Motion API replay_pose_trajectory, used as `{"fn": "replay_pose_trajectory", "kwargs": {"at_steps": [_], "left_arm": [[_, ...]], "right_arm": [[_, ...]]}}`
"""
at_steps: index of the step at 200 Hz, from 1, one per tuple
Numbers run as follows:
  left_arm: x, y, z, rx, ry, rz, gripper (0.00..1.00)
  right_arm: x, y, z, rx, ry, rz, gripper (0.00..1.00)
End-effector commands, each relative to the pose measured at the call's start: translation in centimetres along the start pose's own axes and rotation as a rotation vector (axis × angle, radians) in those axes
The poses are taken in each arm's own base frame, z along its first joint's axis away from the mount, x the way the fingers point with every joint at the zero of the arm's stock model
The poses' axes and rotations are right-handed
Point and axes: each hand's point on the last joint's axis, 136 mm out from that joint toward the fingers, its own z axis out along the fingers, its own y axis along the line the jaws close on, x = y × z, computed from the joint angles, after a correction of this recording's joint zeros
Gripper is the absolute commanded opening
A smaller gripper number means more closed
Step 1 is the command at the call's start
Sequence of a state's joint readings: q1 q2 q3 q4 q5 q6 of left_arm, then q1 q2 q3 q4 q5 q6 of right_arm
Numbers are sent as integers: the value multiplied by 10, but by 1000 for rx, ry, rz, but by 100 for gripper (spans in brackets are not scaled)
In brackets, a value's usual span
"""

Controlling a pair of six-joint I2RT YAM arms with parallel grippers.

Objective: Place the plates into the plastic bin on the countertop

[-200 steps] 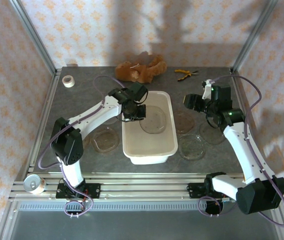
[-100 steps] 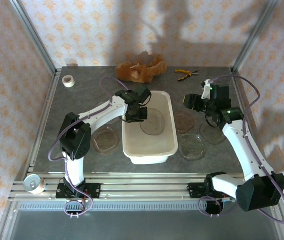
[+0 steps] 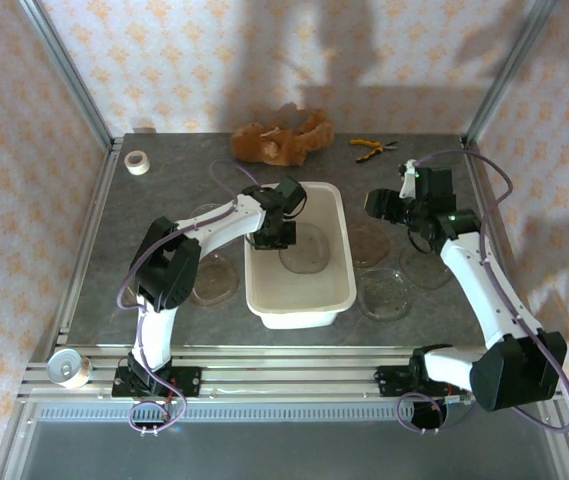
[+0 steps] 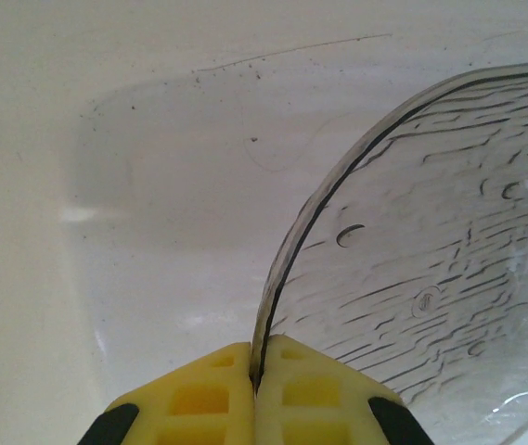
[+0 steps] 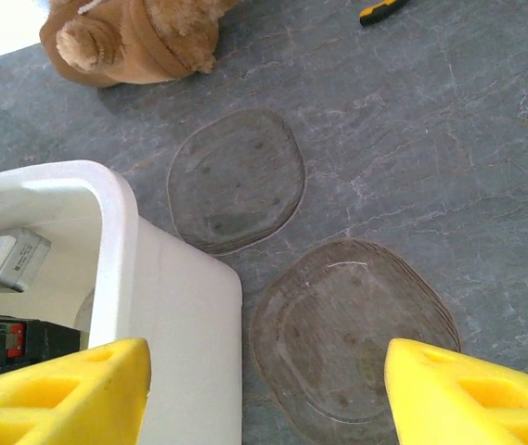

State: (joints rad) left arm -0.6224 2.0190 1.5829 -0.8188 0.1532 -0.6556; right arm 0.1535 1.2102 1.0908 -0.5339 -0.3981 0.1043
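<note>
The white plastic bin (image 3: 300, 312) stands mid-countertop (image 3: 159, 195). My left gripper (image 3: 275, 232) reaches into it, shut on the rim of a clear ribbed plate (image 3: 310, 249). In the left wrist view the yellow pads (image 4: 312, 394) pinch that plate's (image 4: 431, 260) edge, and the plate tilts above the bin's white floor (image 4: 152, 176). My right gripper (image 3: 388, 205) hovers open to the right of the bin. Below it lie two plates (image 5: 236, 181) (image 5: 352, 324) on the stone, between its wide-set fingers (image 5: 59, 394). More plates (image 3: 426, 266) (image 3: 212, 279) rest on both sides of the bin.
A brown plush toy (image 3: 282, 137) and yellow-handled pliers (image 3: 372, 147) lie at the back. A white tape roll (image 3: 137, 162) sits at the back left, and a tin (image 3: 67, 368) on the front rail. Aluminium posts edge the countertop.
My left arm's elbow has swung right and its gripper has shifted slightly deeper into the bin with the plate. The right gripper has stayed almost still.
</note>
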Motion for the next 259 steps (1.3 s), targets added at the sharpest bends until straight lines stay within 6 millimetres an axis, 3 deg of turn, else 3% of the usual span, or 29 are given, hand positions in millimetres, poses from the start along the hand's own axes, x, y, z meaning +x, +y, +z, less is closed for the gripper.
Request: {"fn": "replay_pose_trajectory", "kwargs": {"at_steps": [1,62,109,120,174,221,259], "left_arm": [[-3,3,9,-56,-13,-6,0],[-9,12,8,-116,-32,-31,0],[-16,9,2,-105,-67,-51,13],[-17,8,1,-99,-70,-53,18],[-17,0,1,-74,-60,-72,27],[-28,-9,-32,-57,-148,-51,44],[-40,-18,-71,12,-243,-27,47]], "right_arm": [[-1,-8,3,31,-5,-4,67],[-2,-7,3,32,-5,-15,67],[1,-4,-7,21,-2,-30,67],[-5,0,-20,20,-31,-48,67],[-10,1,-47,44,-63,-42,68],[-4,-9,-50,96,-61,-2,68],[-2,-44,-52,216,-34,48,69]]}}
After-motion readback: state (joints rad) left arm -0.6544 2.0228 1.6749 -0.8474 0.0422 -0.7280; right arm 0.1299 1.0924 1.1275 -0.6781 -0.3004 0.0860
